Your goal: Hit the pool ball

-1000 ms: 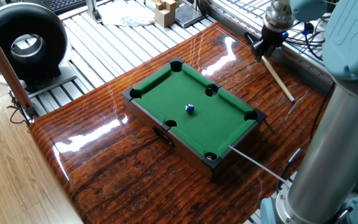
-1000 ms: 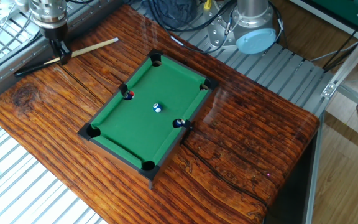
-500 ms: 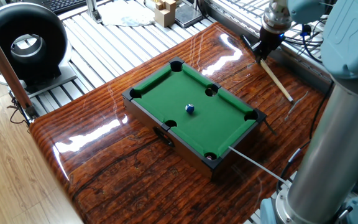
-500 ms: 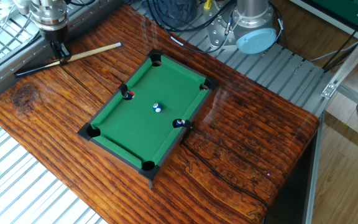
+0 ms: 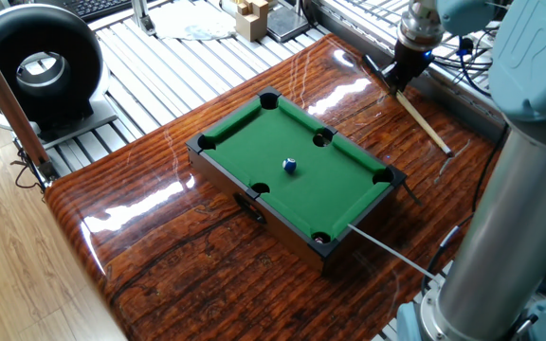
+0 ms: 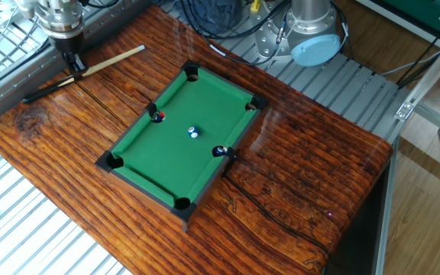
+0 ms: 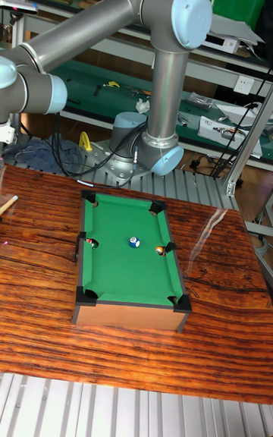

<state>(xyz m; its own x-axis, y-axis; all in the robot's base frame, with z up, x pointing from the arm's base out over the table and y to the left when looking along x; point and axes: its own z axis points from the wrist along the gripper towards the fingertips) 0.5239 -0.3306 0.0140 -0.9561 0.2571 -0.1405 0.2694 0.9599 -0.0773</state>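
Tiny blue pool ball (image 5: 290,166) with white spot, mid-felt, hand (image 6: 73,63) apparently clamping cue stick (image 6: 90,66)

The pincer (image 6: 75,67) has lowered slightly. The cue stick (image 6: 105,59) it grips has swung, its dark butt end shifting.

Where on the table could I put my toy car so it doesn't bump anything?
The wide bare wood past the pool table, on the side away from the gripper, has most room. The strip along the pool table's short near end in the tall view is free too. The corner by the gripper and cue is crowded.
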